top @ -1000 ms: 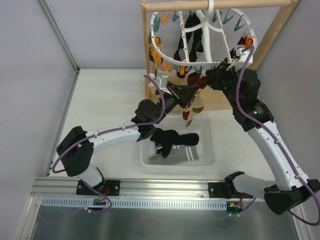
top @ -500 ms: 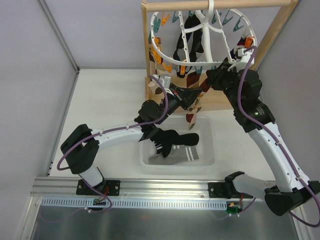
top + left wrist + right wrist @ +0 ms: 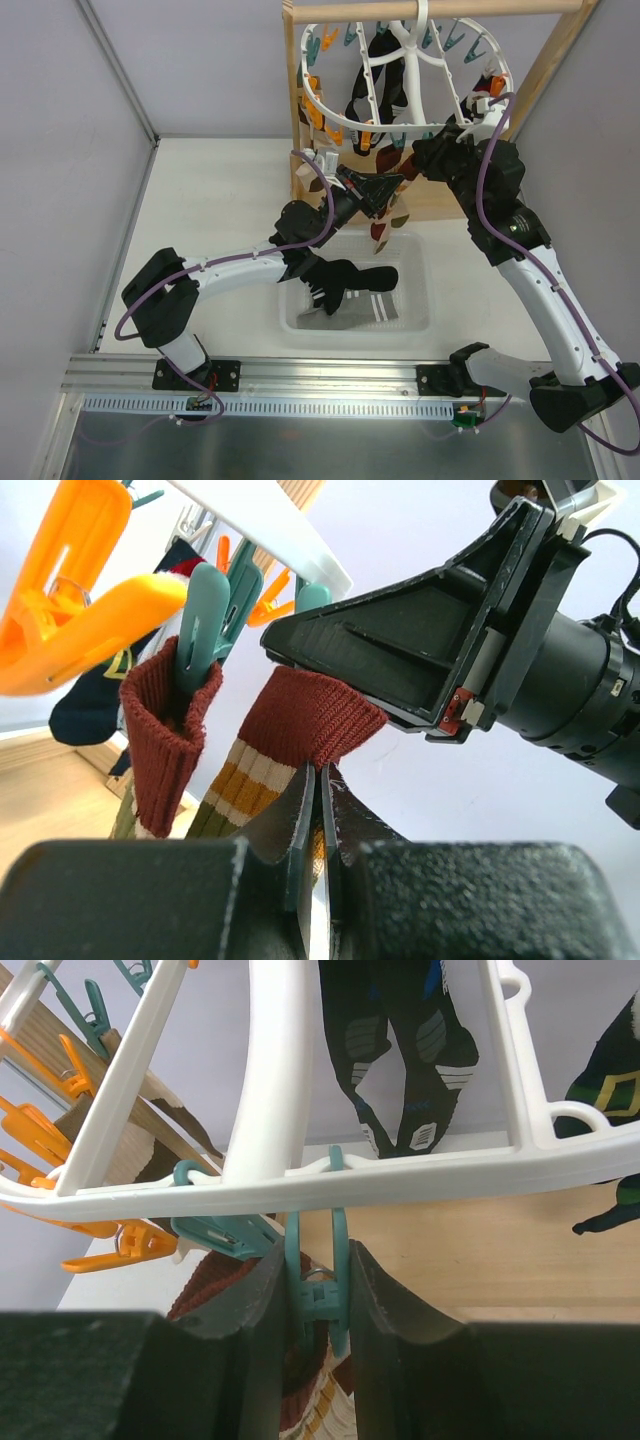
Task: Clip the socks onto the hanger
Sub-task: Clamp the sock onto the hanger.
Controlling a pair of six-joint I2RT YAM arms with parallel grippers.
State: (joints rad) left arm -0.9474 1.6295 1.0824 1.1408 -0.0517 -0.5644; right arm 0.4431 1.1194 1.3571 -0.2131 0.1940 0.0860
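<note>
Left gripper point(image 3: 320, 780): clenched on dark red cuff of sock point(image 3: 300, 715), raised just under hanger point(image 3: 420, 1175) rim. Sock's lower part cut off behind fingers. Right gripper point(image 3: 318, 1280): squeezing teal peg point(image 3: 318, 1305) that hangs from rim; whether peg's tips are parted cannot be told. Neighbouring sock point(image 3: 160, 740) pegged. Top view: both grippers crowded together, contact indistinct. Black sock point(image 3: 350, 278) in basket point(image 3: 420, 305).
</note>
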